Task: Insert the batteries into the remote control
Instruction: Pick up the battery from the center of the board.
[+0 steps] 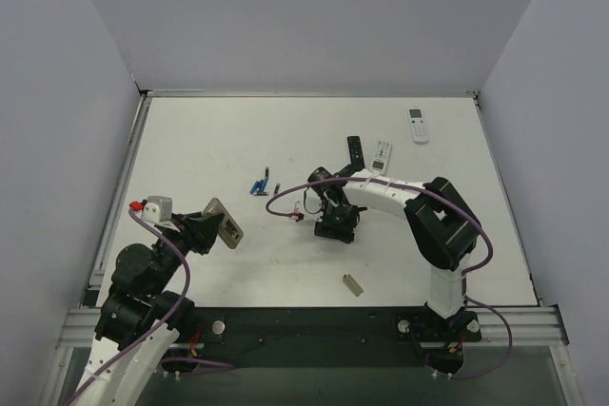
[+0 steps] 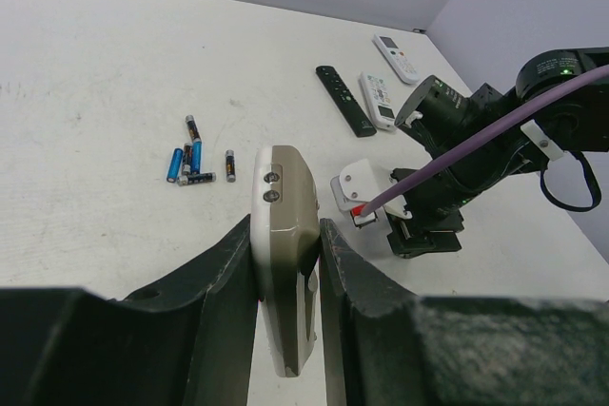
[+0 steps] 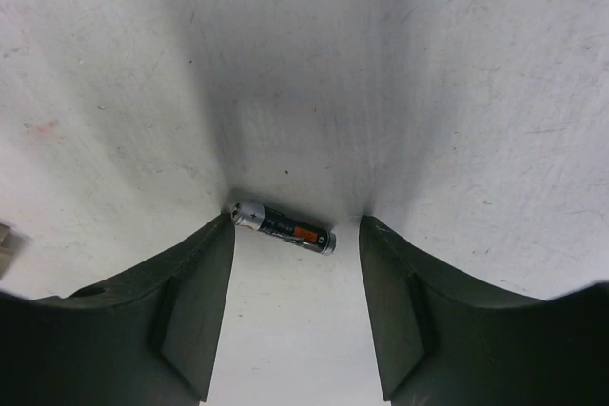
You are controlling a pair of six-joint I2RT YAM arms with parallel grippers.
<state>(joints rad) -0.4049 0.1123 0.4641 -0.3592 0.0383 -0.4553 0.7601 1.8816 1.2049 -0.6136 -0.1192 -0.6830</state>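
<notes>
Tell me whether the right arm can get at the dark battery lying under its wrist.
Probably yes. The right arm hangs over the dark battery, its jaws open and standing either side of it on the table, with nothing else between them.

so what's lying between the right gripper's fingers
One dark battery, lying on the white table inside the open right gripper; the right wrist view shows it.

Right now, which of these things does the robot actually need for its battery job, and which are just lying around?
Needed: remote control held in the left gripper; loose batteries; dark battery inside the open right gripper.
Lying about: slim black remote; white remote beside it; farther white remote.
</notes>
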